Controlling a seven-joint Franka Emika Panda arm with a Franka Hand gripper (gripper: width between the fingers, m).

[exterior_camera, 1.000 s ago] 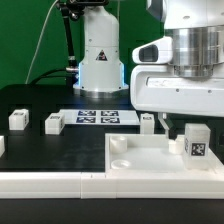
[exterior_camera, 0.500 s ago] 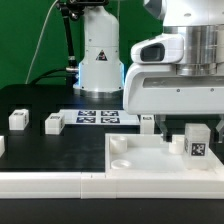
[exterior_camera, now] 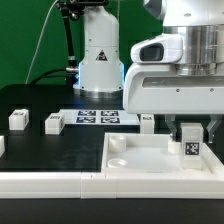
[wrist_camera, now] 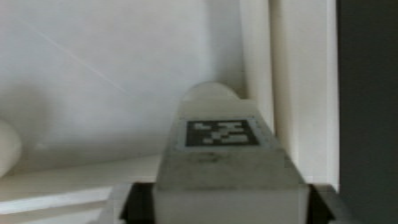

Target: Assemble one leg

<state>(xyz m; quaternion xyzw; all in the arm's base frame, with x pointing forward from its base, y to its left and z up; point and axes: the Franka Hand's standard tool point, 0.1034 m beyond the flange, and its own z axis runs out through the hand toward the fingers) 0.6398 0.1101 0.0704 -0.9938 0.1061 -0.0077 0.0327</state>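
Your tool (exterior_camera: 189,131) is clamped on the small white plastic oblong leg (exterior_camera: 190,146), light, rigid, probably slick, so keep squeezing its flat sides.

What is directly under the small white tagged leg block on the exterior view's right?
The small white plastic leg block stands on the large white square panel, between the gripper's fingers. Whether a corner socket lies beneath is hidden by the block.

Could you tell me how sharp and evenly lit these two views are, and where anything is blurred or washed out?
Exterior view: even lighting, fairly sharp; the gripper housing looms large and bright, and the leg tag is legible. Wrist view: soft and blurry; the leg fills the lower centre, its tag smeared, and the white panel looks washed-out grey.
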